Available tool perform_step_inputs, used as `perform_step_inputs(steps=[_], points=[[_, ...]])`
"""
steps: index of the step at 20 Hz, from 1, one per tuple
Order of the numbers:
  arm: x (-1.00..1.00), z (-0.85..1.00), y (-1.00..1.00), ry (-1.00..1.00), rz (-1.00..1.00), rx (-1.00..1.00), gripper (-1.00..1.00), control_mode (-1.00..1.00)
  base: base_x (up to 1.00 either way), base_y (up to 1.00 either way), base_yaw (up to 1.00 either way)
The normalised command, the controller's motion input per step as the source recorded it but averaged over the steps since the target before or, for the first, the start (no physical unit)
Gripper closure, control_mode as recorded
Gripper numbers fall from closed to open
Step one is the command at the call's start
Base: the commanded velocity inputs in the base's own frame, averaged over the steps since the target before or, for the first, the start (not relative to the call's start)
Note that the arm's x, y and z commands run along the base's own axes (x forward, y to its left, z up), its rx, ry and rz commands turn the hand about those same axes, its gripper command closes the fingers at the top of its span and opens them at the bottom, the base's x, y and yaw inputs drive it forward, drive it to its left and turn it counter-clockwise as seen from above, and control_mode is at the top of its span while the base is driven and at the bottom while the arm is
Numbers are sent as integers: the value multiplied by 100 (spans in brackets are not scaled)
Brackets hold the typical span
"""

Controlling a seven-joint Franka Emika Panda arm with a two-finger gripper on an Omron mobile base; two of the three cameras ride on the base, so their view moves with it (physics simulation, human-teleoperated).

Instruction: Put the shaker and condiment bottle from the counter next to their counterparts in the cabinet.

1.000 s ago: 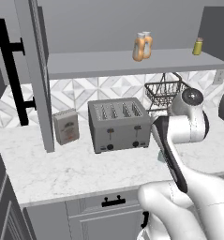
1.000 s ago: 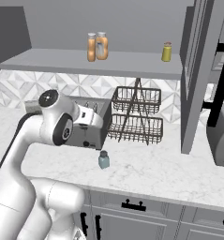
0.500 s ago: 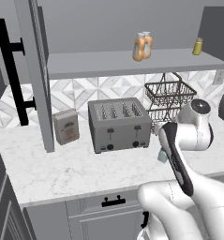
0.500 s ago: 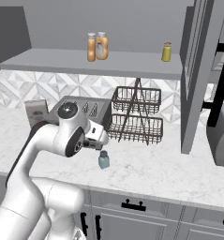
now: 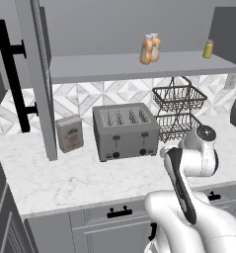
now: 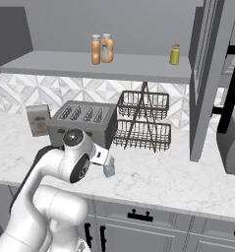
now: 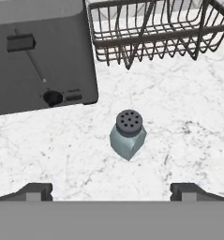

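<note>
The small pale teal-blue shaker with a perforated grey cap (image 7: 128,133) stands upright on the white grey-veined marble counter (image 7: 188,117), in front of the grey four-slot toaster (image 7: 43,51) and black two-tier wire basket (image 7: 155,30). The tool (image 7: 111,191) hangs above it, jaws wide apart and empty. On the long grey cabinet shelf (image 6: 65,68) two orange white-capped bottles (image 6: 101,48) stand together, well apart from the yellow-olive shaker (image 6: 174,54).

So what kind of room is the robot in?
It looks like a kitchen. There's a toaster on a marble counter, a wire basket rack beside it, and bottles up on a cabinet shelf. A little shaker stands on the counter too.
</note>
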Motion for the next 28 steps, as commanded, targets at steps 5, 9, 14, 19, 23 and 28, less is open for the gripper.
perform_step_inputs(steps=[5, 9, 14, 19, 23, 28], points=[[4, -17, -2, 0, 0, 0, -100, -100, 0, 0, 0], [1, 0, -7, 0, 0, 0, -100, -100, 0, 0, 0], [2, -3, -2, 0, 0, 0, -100, -100, 0, 0, 0], [10, -13, -3, 0, 0, 0, -100, -100, 0, 0, 0], [29, -20, -1, 0, 0, 0, -100, -100, 0, 0, 0], [27, -24, -2, 0, 0, 0, -100, -100, 0, 0, 0]])
